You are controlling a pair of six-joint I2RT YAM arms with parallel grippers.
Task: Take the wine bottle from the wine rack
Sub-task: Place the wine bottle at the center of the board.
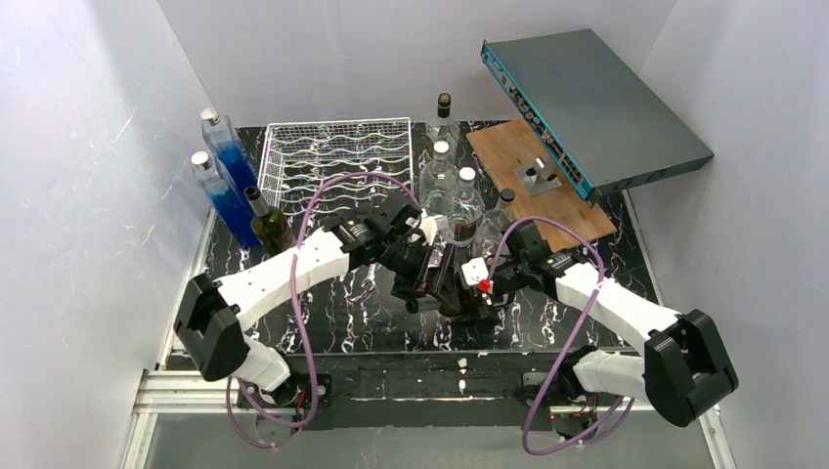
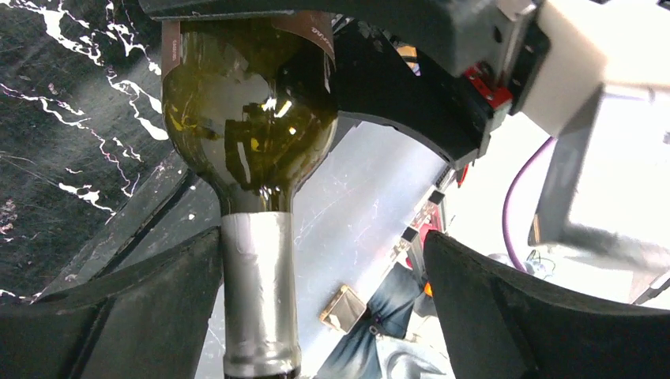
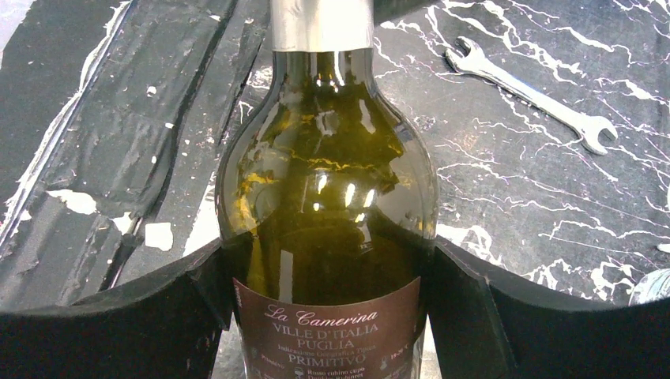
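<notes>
A dark green wine bottle (image 3: 328,174) with a silver foil neck and a brown "La Camerina" label is held over the black marble table, away from the wine rack (image 1: 337,156). The silver-white wire rack stands at the back left with no bottle showing in it. My right gripper (image 3: 328,316) is shut on the bottle's body at the label. My left gripper (image 2: 322,241) is open around the foil neck (image 2: 257,292), which rests against one finger (image 2: 118,316); the other finger stands well apart. In the top view both grippers, left (image 1: 430,269) and right (image 1: 481,283), meet mid-table and largely hide the bottle.
A second green bottle (image 1: 268,225) and two blue bottles (image 1: 225,161) stand left of the rack. Clear glass bottles (image 1: 455,191) stand right of it, close behind the grippers. A wooden board (image 1: 533,181) and a grey-blue box (image 1: 596,107) lie at the back right. A wrench (image 3: 529,91) lies on the table.
</notes>
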